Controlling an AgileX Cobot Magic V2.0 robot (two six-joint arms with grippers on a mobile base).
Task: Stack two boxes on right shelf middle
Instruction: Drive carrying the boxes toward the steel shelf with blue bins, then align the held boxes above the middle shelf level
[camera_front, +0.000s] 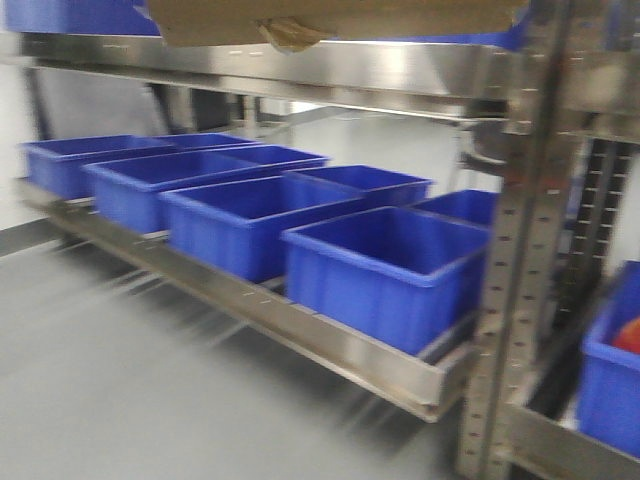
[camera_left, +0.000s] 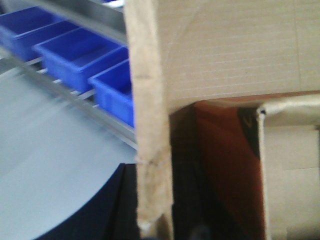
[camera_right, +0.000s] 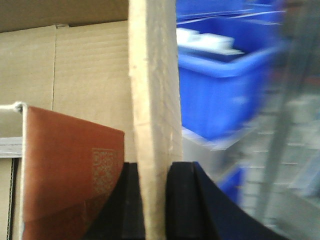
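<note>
The cardboard box (camera_front: 330, 20) hangs at the top edge of the front view, above the shelf (camera_front: 330, 345) of blue bins (camera_front: 385, 265), with a red-brown box (camera_right: 70, 170) seemingly inside it. The right gripper (camera_right: 154, 200) is clamped across its side wall; the left gripper's hold is too dark to tell. Carry it level, arms matched, clearing the steel upright (camera_front: 510, 250).

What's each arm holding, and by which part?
Right gripper: cardboard box, its upright wall edge pinched between the jaws. Left gripper: a box wall runs down between dark shapes; grip cannot be told.
</note>
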